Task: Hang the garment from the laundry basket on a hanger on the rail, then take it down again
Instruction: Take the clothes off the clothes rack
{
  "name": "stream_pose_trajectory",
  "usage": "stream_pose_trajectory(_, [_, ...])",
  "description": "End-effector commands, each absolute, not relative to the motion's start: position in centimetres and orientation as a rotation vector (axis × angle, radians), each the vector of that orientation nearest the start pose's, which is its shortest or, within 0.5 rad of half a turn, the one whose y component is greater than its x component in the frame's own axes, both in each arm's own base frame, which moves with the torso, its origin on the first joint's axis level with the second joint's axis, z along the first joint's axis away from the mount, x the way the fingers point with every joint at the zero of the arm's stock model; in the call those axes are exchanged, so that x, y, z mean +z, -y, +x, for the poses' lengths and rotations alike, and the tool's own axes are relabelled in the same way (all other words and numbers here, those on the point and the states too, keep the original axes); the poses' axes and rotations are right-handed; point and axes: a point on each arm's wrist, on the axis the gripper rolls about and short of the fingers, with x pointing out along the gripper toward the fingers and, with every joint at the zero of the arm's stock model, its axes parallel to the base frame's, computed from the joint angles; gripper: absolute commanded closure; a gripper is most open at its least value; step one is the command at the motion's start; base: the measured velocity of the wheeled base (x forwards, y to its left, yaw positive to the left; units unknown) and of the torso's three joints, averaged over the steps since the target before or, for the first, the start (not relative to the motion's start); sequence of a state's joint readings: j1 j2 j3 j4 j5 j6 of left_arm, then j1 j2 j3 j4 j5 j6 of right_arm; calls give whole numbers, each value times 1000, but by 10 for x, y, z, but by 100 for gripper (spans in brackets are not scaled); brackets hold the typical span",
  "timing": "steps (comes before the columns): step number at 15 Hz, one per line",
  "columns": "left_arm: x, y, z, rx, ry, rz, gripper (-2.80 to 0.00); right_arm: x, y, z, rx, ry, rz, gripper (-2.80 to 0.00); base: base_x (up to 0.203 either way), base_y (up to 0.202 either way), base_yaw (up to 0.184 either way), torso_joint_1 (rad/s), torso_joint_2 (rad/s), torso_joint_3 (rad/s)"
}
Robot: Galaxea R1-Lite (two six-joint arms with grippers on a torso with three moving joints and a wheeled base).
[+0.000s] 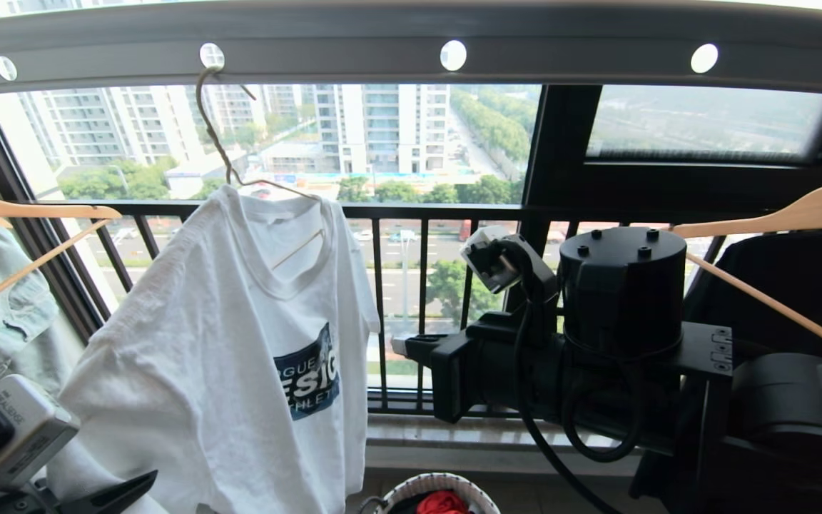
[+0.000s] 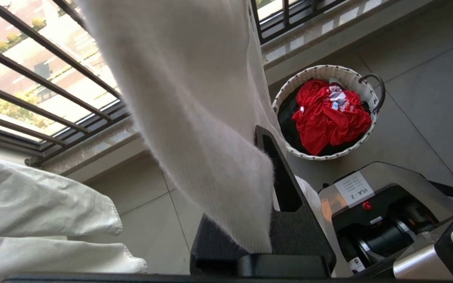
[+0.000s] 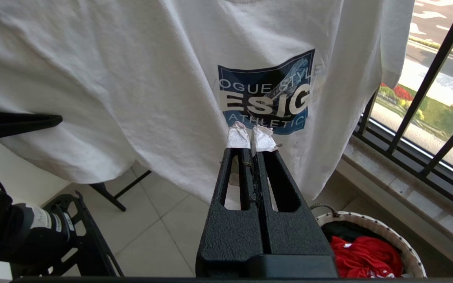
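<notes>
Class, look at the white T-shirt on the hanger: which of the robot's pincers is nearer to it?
Left. The left pincer is shut on the T-shirt sleeve; the right pincer, shut and empty, sits just before the print.

One white T-shirt (image 1: 240,343) on one wire hanger (image 1: 222,143), two wooden hangers (image 1: 26,214), one laundry basket (image 2: 328,74), four rail holes (image 1: 453,55).

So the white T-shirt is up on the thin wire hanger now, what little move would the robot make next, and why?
Probably a gentle downward tug with the left gripper, which is shut on the sleeve of the white T-shirt with the navy logo. The shirt already hangs on the thin cream wire hanger hooked into the grey holed rail, so straightening it comes next. The right gripper is shut, holding nothing.
</notes>
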State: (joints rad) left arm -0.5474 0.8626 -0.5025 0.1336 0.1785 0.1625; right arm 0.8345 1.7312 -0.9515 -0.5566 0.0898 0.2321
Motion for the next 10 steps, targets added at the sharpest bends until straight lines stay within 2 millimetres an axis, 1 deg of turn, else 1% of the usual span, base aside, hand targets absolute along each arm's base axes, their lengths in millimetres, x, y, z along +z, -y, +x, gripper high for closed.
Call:
stream_pose_trajectory(1, [193, 34, 64, -386, -390, 320, 0, 202, -244, 218, 890, -323, 129, 0, 0, 0, 0, 0, 0, 0])
stream_pose_trajectory(4, [183, 19, 42, -337, -473, 353, 0, 203, -244, 218, 890, -321, 130, 0, 0, 0, 0, 0, 0, 0])
stream_pose_trajectory(6, [175, 12, 32, -303, -540, 341, 0, 203, -244, 218, 890, -323, 129, 0, 0, 0, 0, 0, 0, 0])
stream_pose_trajectory(7, [173, 11, 30, -299, -546, 340, 0, 203, -244, 218, 890, -322, 129, 0, 0, 0, 0, 0, 0, 0])
stream_pose_trajectory(10, [158, 9, 28, -296, -595, 356, 0, 203, -244, 218, 890, -323, 129, 0, 0, 0, 0, 0, 0, 0])
